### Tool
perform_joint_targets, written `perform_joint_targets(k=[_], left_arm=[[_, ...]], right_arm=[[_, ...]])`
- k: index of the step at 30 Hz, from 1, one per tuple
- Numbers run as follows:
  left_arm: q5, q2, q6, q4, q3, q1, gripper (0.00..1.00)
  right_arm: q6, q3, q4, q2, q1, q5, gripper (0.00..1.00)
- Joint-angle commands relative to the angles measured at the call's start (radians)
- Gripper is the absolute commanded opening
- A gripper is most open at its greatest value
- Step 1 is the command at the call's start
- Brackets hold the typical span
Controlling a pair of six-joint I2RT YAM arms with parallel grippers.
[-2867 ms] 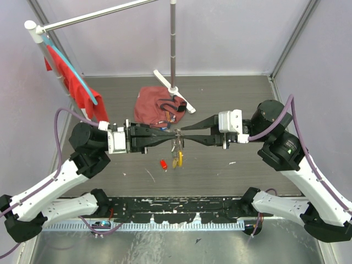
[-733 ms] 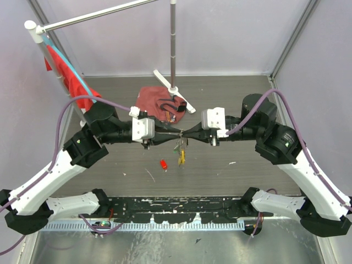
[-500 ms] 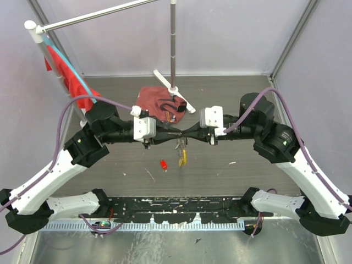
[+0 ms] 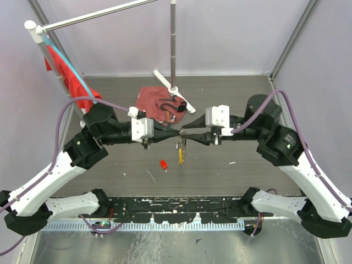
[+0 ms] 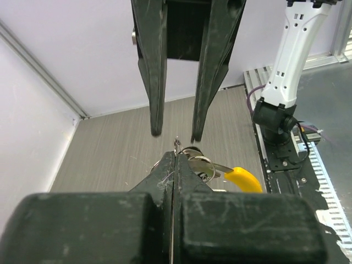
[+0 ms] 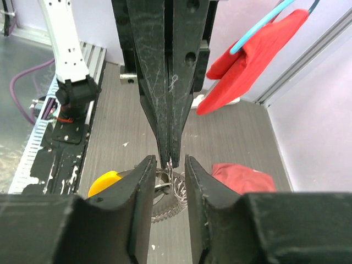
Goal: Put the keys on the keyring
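Keys [image 4: 179, 147] hanging in a small bunch from a thin silvery keyring [image 5: 177, 144], held in mid-air above the middle of a grey wood-grain tabletop [image 4: 231, 104]. Two robot arms meet almost tip to tip over it. The left end effector [image 4: 174, 132] is pressed fully together, pinching the wire of the keyring at its very tip. The right end effector [image 4: 185, 133] faces it with its fingers a narrow way apart, gripping nothing. In the right wrist view, the left one's closed tip lines up with the gap between them. One key has a yellow head [image 4: 180, 158], which dangles lowest. A small red object [image 4: 163, 164] lies on the tabletop just left of the bunch. Behind the arms, a crumpled dark red cloth [image 4: 151, 102] lies beside the white foot of a metal pole stand [image 4: 174, 55].
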Motion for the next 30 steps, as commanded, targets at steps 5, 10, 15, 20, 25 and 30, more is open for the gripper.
perform_joint_targets(k=[5, 10, 15, 20, 25, 30], left_arm=[[-0.066, -0.106, -0.076, 0.329, -0.161, -0.001, 0.00], [-0.074, -0.156, -0.116, 0.526, -0.265, -0.001, 0.00], [-0.037, -0.190, -0.117, 0.613, -0.314, -0.001, 0.00], [-0.026, -0.215, -0.109, 0.619, -0.327, -0.001, 0.00], [-0.013, -0.226, -0.107, 0.618, -0.327, -0.001, 0.00], [0.010, -0.219, -0.102, 0.610, -0.321, 0.000, 0.00]], right_arm=[[0.143, -0.077, 0.247, -0.103, 0.001, 0.070, 0.36], [0.330, -0.124, 0.337, -0.122, 0.002, 0.120, 0.36], [0.454, -0.136, 0.355, -0.113, 0.002, 0.105, 0.38], [0.537, -0.162, 0.438, -0.115, 0.002, 0.040, 0.40], [0.550, -0.165, 0.451, -0.104, 0.003, -0.032, 0.40], [0.569, -0.167, 0.475, -0.088, 0.002, -0.082, 0.41]])
